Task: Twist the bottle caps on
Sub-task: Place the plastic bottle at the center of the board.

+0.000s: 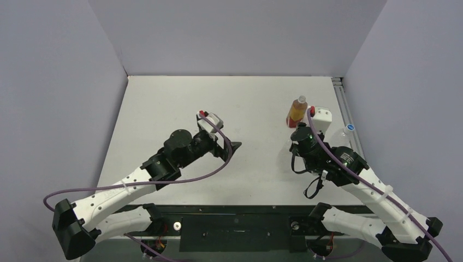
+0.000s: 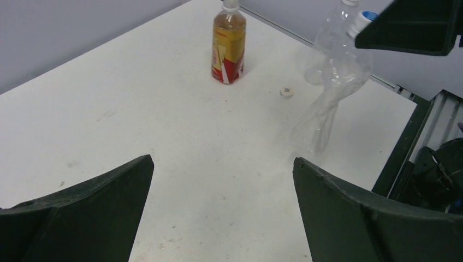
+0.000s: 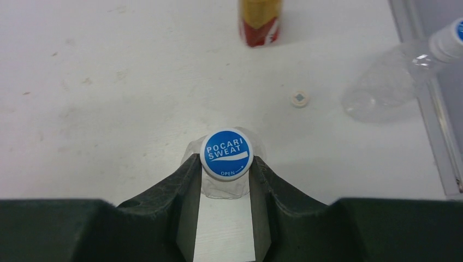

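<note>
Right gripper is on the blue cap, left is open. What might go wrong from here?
1. The right gripper pinches the blue cap while the left gripper holds nothing, so twisting may just spin the clear bottle.
2. The amber bottle stands nearby; an arm swing might tip it.
3. The loose white cap lies near the clear bottle and could get knocked away.

R gripper [image 3: 226,161] pinches blue-white cap [image 3: 227,154] — prob. atop clear bottle [image 3: 220,189]; white cap [image 3: 299,99] nearby.
</note>
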Available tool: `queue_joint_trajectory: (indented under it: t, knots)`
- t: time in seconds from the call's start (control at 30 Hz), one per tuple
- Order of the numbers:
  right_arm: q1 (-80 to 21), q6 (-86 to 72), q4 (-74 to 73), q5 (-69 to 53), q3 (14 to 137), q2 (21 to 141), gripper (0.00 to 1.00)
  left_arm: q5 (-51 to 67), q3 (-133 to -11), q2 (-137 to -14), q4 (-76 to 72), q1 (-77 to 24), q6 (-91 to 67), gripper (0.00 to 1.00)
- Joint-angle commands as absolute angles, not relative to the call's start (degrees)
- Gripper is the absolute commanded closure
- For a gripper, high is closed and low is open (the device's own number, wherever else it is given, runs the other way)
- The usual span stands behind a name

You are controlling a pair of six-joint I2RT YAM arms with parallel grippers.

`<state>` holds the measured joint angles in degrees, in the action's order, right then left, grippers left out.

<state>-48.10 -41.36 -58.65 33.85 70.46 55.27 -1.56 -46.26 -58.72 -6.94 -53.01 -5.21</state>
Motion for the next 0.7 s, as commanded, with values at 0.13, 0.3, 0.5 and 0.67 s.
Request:
queue_joint_trajectory:
  t: [0.13, 0.3, 0.5, 0.67]
  knots:
    - [-41.1, -45.5, -53.7, 54.0, 56.3, 47.0, 1.0, 4.6, -48.4, -53.3, 0.9, -46.9, -9.2, 0.04]
    - [-36.6, -47.7, -49.4, 55.2, 50.6, 46.7, 1.0, 5.8, -48.8, -51.5, 4.0, -46.4, -7.5, 0.03]
    - [-34.1, -48.8, -47.4, 55.9, 47.8, 47.4, 1.0, 6.0, -47.4, -50.7, 3.1, -45.9, -7.2, 0.03]
    - [-32.7, -48.6, -47.5, 55.1, 46.5, 47.7, 0.97, 6.3, -46.9, -51.0, 2.4, -45.3, -7.3, 0.03]
